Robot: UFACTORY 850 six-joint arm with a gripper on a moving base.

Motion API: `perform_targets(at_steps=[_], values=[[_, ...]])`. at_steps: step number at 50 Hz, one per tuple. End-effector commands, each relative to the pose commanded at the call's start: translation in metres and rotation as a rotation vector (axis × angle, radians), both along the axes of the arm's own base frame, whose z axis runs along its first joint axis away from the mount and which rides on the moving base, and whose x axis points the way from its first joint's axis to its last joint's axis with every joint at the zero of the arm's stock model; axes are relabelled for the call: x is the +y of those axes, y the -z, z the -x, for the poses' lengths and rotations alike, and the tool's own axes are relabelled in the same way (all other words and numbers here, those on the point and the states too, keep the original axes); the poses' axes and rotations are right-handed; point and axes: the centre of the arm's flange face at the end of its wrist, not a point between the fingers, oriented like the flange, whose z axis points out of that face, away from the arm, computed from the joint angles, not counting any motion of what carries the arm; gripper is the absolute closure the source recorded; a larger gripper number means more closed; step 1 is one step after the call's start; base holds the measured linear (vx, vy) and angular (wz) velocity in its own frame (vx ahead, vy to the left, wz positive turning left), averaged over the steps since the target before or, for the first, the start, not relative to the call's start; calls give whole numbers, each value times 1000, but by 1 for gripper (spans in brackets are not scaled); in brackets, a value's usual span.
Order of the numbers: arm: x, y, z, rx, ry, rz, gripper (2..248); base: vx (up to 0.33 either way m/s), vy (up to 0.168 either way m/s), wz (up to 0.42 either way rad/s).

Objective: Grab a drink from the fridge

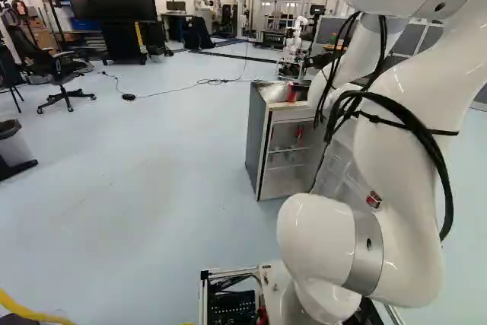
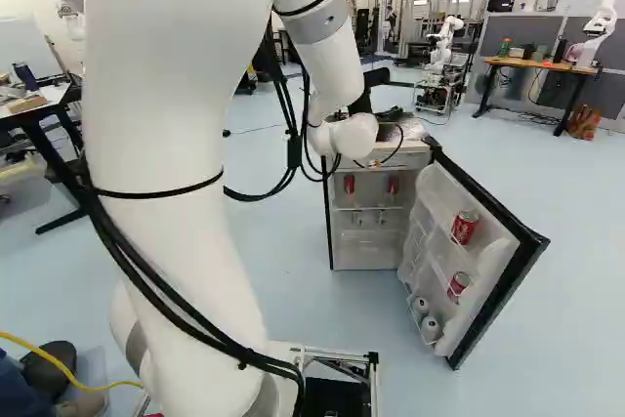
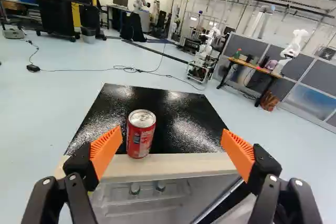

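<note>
In the wrist view my gripper is open, its orange pads wide apart. A red can stands upright on the fridge's black top by the front edge, ahead and between the fingers' lines, closer to one finger; neither pad grips it. The fridge stands beyond my arm. Its door is swung open in the right base view, with red cans and pale cans in its racks. Red items show inside. The arm largely hides the gripper in the base views.
The open door sticks out at the fridge's right. Another robot stands behind, and one more is by a wooden desk. A cable lies on the floor beyond. An office chair is far left.
</note>
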Motion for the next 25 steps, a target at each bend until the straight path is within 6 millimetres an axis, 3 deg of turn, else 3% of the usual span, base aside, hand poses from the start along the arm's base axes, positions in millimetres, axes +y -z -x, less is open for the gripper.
perform_targets(at_steps=[25], values=[[-40, -15, 18, 82, 127, -8, 3, 0, 0, 0]])
